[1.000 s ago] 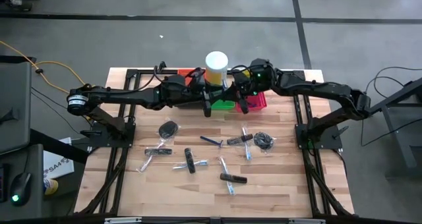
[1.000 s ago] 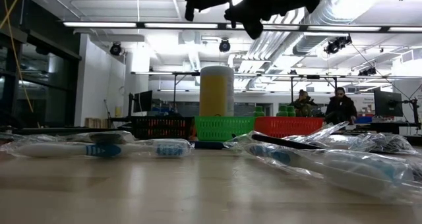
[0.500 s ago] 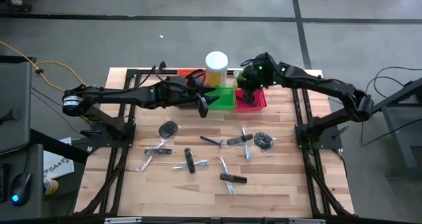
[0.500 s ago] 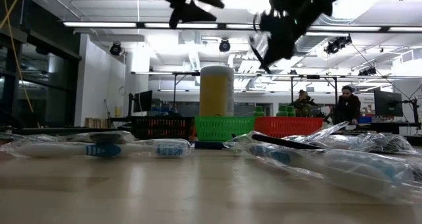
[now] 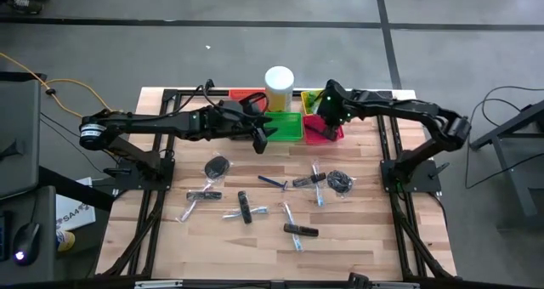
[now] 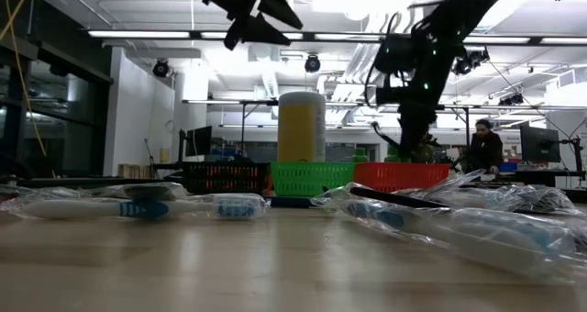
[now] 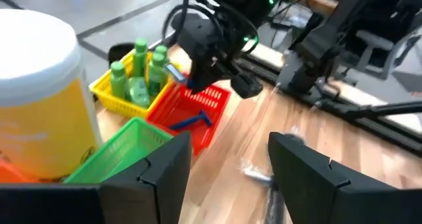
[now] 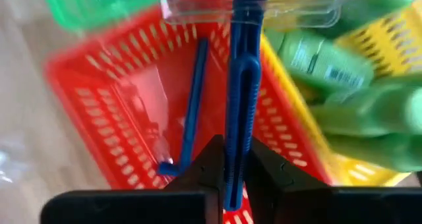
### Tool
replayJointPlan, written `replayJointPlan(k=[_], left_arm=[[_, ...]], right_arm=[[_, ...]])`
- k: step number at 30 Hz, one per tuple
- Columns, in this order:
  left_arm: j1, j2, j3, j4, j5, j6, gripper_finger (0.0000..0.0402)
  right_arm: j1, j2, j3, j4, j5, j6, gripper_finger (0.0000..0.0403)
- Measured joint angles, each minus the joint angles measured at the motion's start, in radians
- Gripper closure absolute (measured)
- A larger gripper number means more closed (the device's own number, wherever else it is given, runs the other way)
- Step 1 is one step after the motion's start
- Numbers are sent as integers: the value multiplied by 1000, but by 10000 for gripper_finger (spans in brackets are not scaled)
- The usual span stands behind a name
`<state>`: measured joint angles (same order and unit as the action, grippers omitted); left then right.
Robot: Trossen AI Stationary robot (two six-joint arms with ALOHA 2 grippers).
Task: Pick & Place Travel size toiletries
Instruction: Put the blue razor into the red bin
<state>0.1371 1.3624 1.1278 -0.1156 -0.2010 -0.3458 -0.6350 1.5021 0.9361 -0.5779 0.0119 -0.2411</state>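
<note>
Two arms over the baskets at the counter's [image 5: 340,246] far edge. Right pincer [image 8: 229,178] clenched on a blue razor [image 8: 241,85], handle nipped between the fingers, head pointing away, hanging right above the red basket [image 8: 86,99]. One more blue razor [image 8: 191,105] already lies inside that basket. Yellow basket [image 7: 109,95] just beside it holds green bottles [image 7: 142,69]. Green basket [image 7: 125,148] sits next to the red one, tall white-lidded cylinder [image 5: 279,85] behind.

Left pincer [image 7: 227,161] is spread, holds nothing, hovers near the green basket's front, in the high view at [image 5: 262,138].

Rest of the toiletries are loose on the counter: wrapped toothbrushes [image 5: 319,183], black sticks [image 5: 302,230], dark coiled bundles [image 5: 218,166], another blue razor [image 5: 272,183].

Risks: razor hangs close to the red/yellow divide, so letting go off-centre could tip it onto the rim or among the bottles. Long handle could catch the mesh and stand propped on the wall. Arms are close together; a swing toward the middle could clip the cylinder.
</note>
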Motion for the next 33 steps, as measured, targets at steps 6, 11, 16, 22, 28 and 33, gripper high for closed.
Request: replayJointPlan(k=[6,11,16,22,28,33], left_arm=[[0,0,0,-52,-4,0,199],[0,0,0,-77,-4,0,199],[0,18,2,-87,-3,0,199],[0,99,0,-138,69,2,199],[0,223,0,-146,196,169,199],[0,303,2,-184,292,362,199]], right_arm=[[-1,69,-21,-4,16,0,339],[1,78,-21,8,11,0,334],[2,62,-20,-5,16,9,332],[6,-13,-20,-47,-33,53,325],[6,-139,-19,-60,-143,90,280],[6,-233,-19,-77,-151,90,239]])
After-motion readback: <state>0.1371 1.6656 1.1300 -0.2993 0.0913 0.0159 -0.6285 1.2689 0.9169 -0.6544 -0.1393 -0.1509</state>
